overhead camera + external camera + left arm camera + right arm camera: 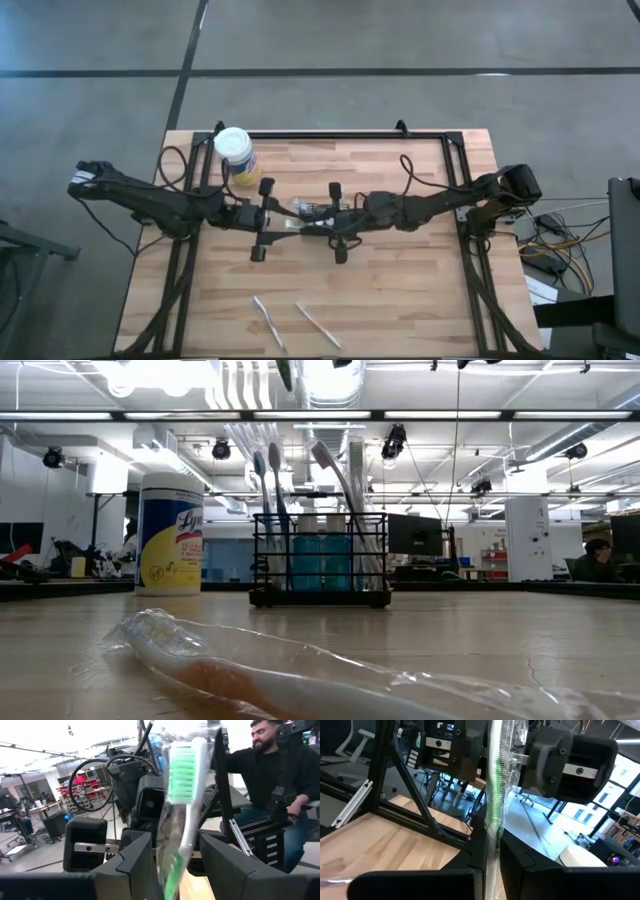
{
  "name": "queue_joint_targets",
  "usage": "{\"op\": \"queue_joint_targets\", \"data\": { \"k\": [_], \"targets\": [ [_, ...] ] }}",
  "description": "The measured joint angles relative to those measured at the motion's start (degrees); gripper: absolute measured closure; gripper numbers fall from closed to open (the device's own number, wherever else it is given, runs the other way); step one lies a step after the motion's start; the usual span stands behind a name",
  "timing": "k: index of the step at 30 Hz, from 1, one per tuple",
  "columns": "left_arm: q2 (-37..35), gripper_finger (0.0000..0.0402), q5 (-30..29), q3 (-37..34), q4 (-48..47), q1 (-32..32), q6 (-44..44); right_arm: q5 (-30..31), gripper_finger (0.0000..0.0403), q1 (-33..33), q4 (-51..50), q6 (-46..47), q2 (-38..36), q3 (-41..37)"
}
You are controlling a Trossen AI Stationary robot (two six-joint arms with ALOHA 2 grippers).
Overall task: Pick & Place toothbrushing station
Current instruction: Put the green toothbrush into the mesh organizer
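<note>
The toothbrushing station, a black wire-mesh caddy, stands on the table with several toothbrushes upright in it. Above the table's middle my two grippers face each other. My right gripper is shut on a green-bristled toothbrush in a clear wrapper. My left gripper is open, its fingers on either side of that toothbrush; I cannot tell whether the wrapper touches one finger. In the high view the two grippers, left and right, hide the caddy. My right gripper pinches the wrapped toothbrush's handle, below the bristles, between its two fingers and through the clear wrapper. The fingers come in level from the table's right side and lie across the brush. The brush stands about upright, bristle end up, clear of the table.
A yellow jar with a white lid stands at the far left. Two wrapped toothbrushes lie near the front edge; one fills the low view's foreground. A black frame borders the table. A person sits beyond it.
</note>
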Motion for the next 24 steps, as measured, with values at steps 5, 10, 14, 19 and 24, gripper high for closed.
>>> {"op": "queue_joint_targets", "data": {
  "k": [5,10,14,19,24],
  "targets": [
    [0.51,0.0242,1.22,0.51,0.17,0.00,0.02,0.00,0.0380,0.00,0.07,0.10,-0.04,0.17],
    [1.11,0.0264,1.64,0.73,0.26,0.00,0.45,0.01,0.0380,0.00,0.14,-0.05,-0.03,0.32],
    [1.11,0.0313,3.11,0.76,0.35,0.00,1.02,-0.08,0.0380,-0.19,0.02,-0.04,-0.02,0.32],
    [1.11,0.0381,3.40,1.03,0.13,0.04,2.53,-0.22,0.0380,-0.17,-0.16,0.78,-0.06,0.30],
    [0.29,0.0381,3.36,1.86,-1.55,0.04,4.00,-2.16,0.0366,-0.47,-2.65,2.10,-1.47,0.30]
  ]
}}
